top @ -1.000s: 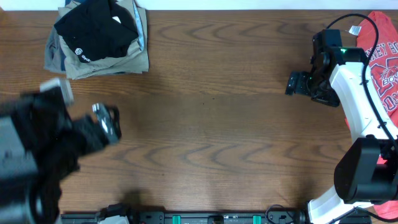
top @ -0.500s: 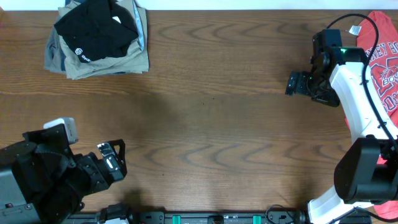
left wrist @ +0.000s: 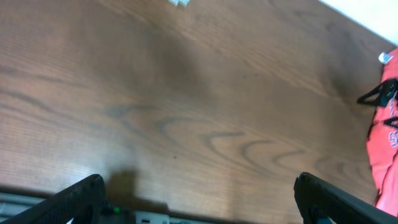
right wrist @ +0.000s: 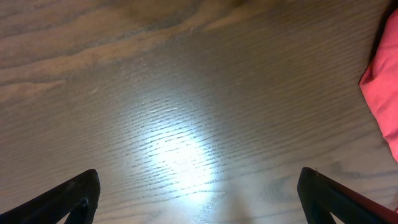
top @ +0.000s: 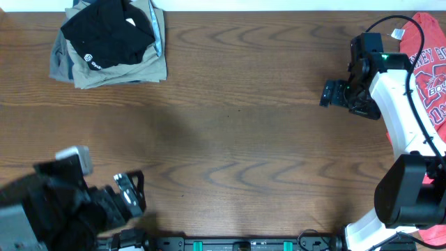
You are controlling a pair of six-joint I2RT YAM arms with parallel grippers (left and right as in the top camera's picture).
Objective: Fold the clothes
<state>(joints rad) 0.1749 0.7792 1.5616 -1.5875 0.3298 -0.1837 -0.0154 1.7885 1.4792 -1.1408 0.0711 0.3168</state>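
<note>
**While both jaws gape empty, the plain black short-sleeved T-shirt (top: 108,35) sits apart on its pile**

Because nothing is in hand, the jaws of the left gripper (top: 131,194) stand spread about as wide as they go, high over the near left part of the brown wood-grain desk (top: 237,139). Its wrist view shows only bare wood between the two finger ends. The jaws of the right gripper (top: 327,93) are equally wide and equally empty, hovering over bare desk just beside the crumpled red T-shirt with white lettering (top: 428,70).

That black shirt lies in the far left corner as a compact bundle, small white logo up, resting on the folded khaki-beige trousers (top: 118,70). The stacking looks deliberate, a set-aside heap rather than a work spot. It is well apart from both jaws: the left pair sits on the same side but across the desk's depth, and the right pair is at the opposite end. Neither wrist camera has it in view.
</note>
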